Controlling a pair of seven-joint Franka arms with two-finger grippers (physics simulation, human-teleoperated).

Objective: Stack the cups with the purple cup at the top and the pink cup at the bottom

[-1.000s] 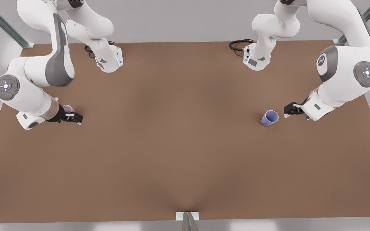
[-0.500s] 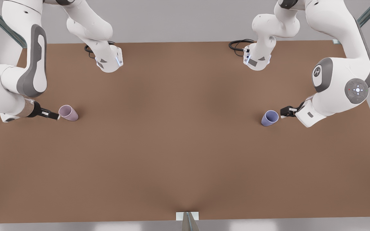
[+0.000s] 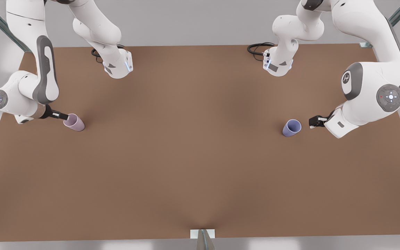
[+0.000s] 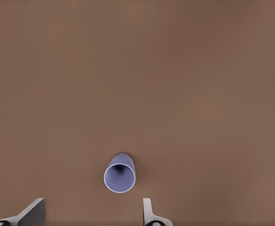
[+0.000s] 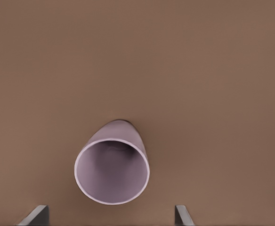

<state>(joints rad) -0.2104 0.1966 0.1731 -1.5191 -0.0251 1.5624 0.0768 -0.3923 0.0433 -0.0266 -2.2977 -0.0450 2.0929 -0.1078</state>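
We see our right gripper [image 3: 64,116] open right next to the pink cup [image 3: 74,122], and our left gripper [image 3: 311,122] open near the purple cup [image 3: 292,127] on the table [image 3: 193,156].

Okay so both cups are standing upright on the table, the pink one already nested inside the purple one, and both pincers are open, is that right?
Not quite. The cups aren't nested: in the front view the pink cup stands far apart from the purple cup on the table. Both are upright, and both pincers are open, the right pincer at the pink cup and the left pincer near the purple one.
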